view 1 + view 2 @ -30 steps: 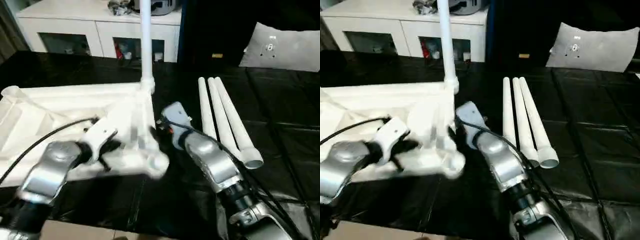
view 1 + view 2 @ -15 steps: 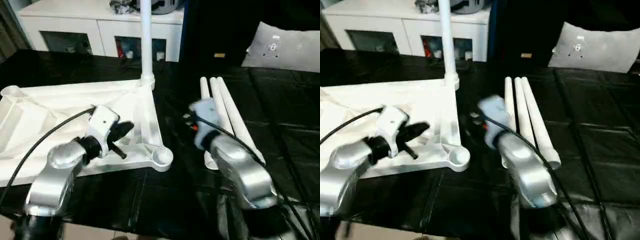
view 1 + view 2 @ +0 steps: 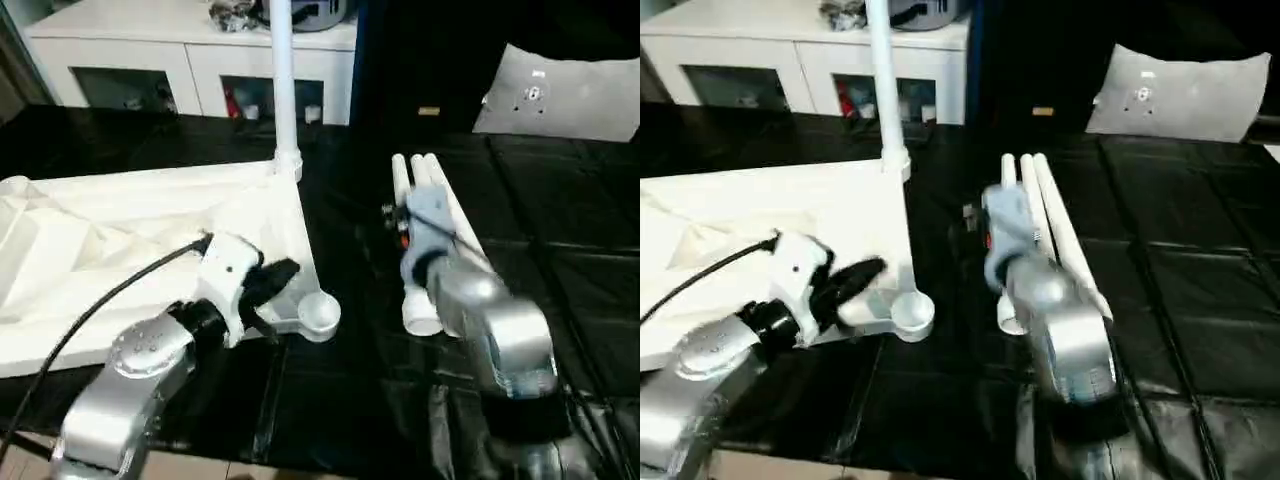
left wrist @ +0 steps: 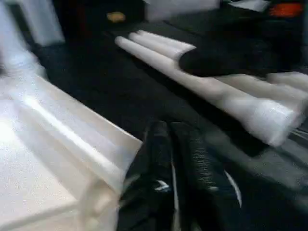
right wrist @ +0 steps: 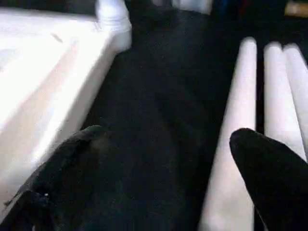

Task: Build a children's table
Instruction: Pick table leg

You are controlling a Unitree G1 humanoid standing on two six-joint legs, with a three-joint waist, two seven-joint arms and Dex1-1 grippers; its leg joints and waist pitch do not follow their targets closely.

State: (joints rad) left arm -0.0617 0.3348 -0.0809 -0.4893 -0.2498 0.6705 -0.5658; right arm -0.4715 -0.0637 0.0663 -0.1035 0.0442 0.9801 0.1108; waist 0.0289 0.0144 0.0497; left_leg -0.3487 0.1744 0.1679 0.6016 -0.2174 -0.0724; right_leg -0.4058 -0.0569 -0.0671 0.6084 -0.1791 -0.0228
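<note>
right gripper (image 5: 163, 178) spread, now over loose legs (image 3: 430, 215) | left gripper (image 4: 175, 159) together, empty, beside near-corner socket (image 3: 320, 312) | leg pickup next

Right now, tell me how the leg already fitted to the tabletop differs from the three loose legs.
The fitted leg stands upright in a far corner socket of the tabletop; the three loose legs lie flat, side by side, on the black surface. The fitted leg stands alone; the loose ones form a bundle beside the tabletop. All are white, round and long.
</note>
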